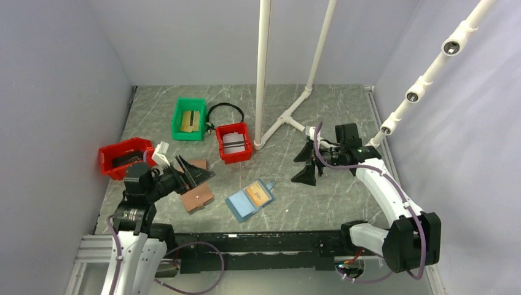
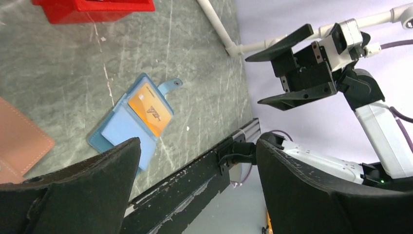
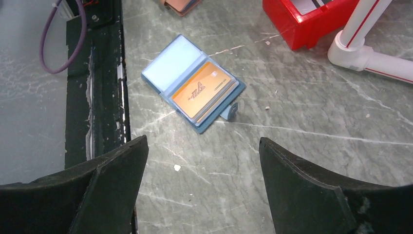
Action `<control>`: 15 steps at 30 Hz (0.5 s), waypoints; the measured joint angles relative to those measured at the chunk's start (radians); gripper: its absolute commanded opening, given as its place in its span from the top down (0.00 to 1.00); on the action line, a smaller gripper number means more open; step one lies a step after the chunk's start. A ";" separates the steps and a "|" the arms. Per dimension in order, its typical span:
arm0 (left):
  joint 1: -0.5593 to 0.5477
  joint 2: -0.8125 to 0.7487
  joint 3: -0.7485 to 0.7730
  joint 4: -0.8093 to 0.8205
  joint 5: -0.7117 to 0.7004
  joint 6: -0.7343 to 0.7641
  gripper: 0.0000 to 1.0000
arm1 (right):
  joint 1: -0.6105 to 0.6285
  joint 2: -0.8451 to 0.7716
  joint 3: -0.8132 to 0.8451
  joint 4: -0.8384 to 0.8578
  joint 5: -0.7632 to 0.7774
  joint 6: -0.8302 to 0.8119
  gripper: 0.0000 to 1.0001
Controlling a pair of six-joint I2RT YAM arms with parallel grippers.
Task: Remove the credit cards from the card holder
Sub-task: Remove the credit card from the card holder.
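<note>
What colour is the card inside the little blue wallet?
The card is orange-gold, clearest in the right wrist view.

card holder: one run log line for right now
card holder lying open | gold credit card on one half | left pincer open, empty | right pincer open, empty | neither touches holder

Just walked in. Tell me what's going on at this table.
Two robot arms are working on the blue card holder, which lies open on the table between them. A gold credit card sits in its pocket, not yet pulled out. The left fingers and the right fingers are both open, holding nothing and clear of the holder. The left ones hang over a brown wallet.
</note>
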 measured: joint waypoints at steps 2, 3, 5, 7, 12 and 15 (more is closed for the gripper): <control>-0.038 0.034 -0.002 0.032 -0.012 -0.009 0.08 | 0.000 0.006 -0.005 0.021 0.002 0.028 0.13; -0.079 0.059 -0.002 0.051 -0.033 -0.011 0.08 | 0.000 0.013 -0.005 0.030 0.002 0.039 0.14; -0.179 0.105 -0.002 0.086 -0.085 -0.019 0.09 | 0.007 0.035 -0.005 0.050 0.007 0.067 0.14; -0.338 0.167 -0.002 0.122 -0.176 -0.027 0.11 | 0.020 0.060 -0.005 0.060 0.021 0.083 0.14; -0.780 0.420 0.040 0.179 -0.481 -0.046 0.18 | 0.108 0.119 -0.005 0.082 0.068 0.122 0.16; -0.902 0.575 0.087 0.208 -0.631 -0.069 0.26 | 0.146 0.136 -0.009 0.114 0.085 0.164 0.18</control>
